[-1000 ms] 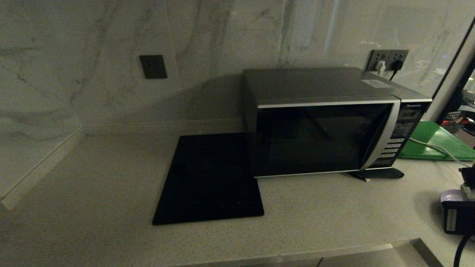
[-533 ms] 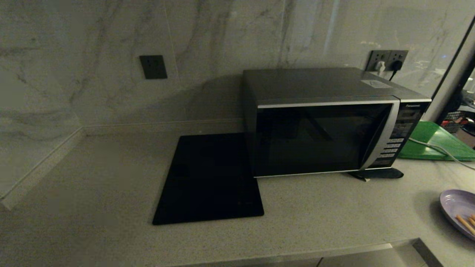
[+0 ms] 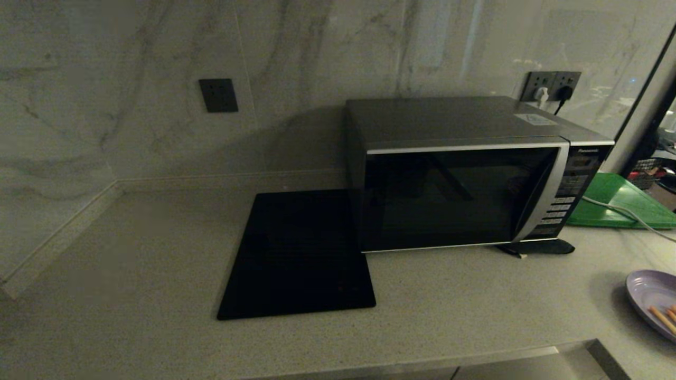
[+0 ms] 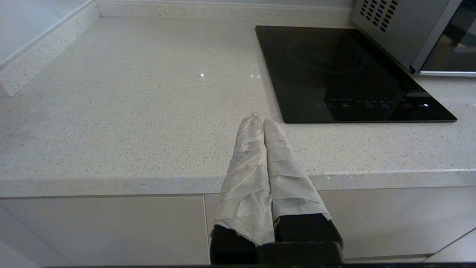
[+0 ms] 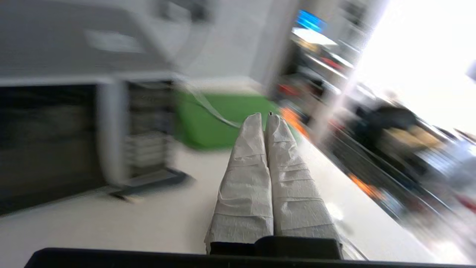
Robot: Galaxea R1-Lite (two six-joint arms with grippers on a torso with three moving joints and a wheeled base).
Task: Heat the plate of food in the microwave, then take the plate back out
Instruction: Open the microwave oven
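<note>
The silver-grey microwave (image 3: 465, 171) stands on the counter with its dark glass door closed; its handle and button panel (image 3: 560, 203) are on its right side. The lavender plate of food (image 3: 652, 301) lies on the counter at the head view's right edge, with orange-brown sticks (image 3: 663, 318) on it. My left gripper (image 4: 259, 121) is shut and empty, held over the counter's front edge, left of the black cooktop. My right gripper (image 5: 262, 116) is shut and empty, above the counter to the right of the microwave (image 5: 74, 123). Neither gripper shows in the head view.
A flat black cooktop (image 3: 298, 253) lies to the left of the microwave. A green board (image 3: 618, 203) with a white cable (image 3: 623, 211) across it sits behind the microwave's right side. Wall sockets (image 3: 552, 84) are above it. A marble wall runs behind and to the left.
The right arm, which covered the plate at the head view's right edge, has left that view. The plate now shows uncovered. The microwave door stays closed.
</note>
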